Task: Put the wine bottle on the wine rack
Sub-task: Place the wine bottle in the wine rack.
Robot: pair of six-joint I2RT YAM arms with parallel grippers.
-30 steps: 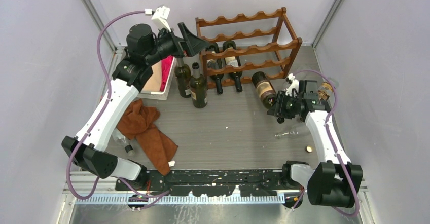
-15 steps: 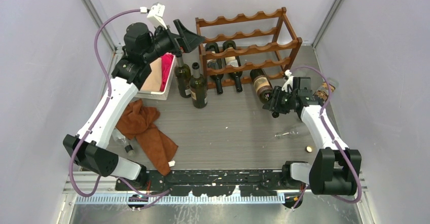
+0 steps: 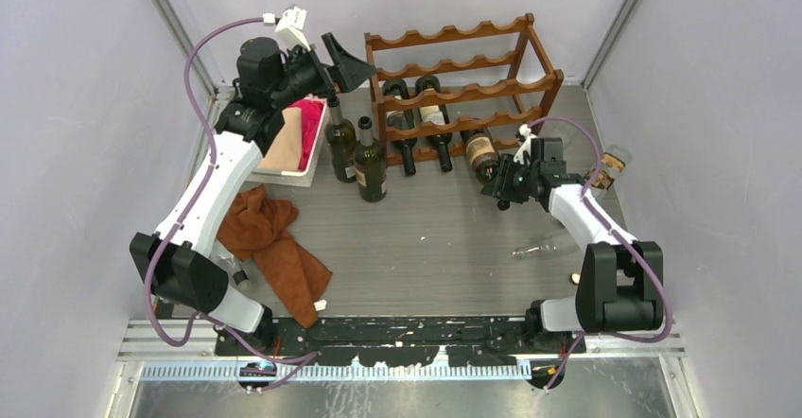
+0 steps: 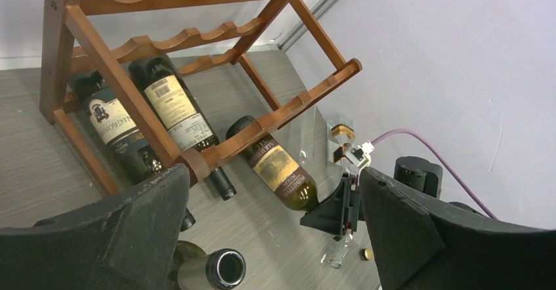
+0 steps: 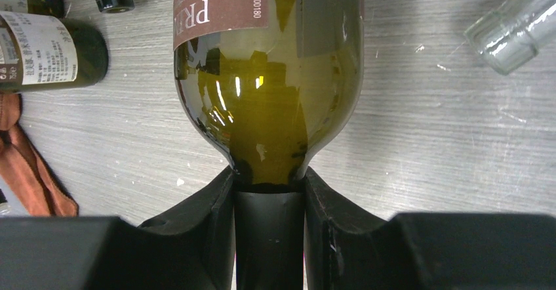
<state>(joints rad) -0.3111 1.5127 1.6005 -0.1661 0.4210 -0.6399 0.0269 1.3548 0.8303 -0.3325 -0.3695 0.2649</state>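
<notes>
The wine bottle (image 3: 479, 152) is sliding closer to the wine rack (image 3: 444, 32), base now entering its lowest tier beside two stored bottles (image 3: 433, 115), the right end effector (image 3: 506, 183) clenching its neck; the left end effector (image 3: 346, 60) is hovering released over the rack's left end.

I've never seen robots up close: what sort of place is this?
Probably a robotics test cell: plain pale walls box in a grey table, a white-and-black left arm and right arm are bolted at its near edge, and the dark reddish-brown wooden wine rack looks like a practice prop.
</notes>
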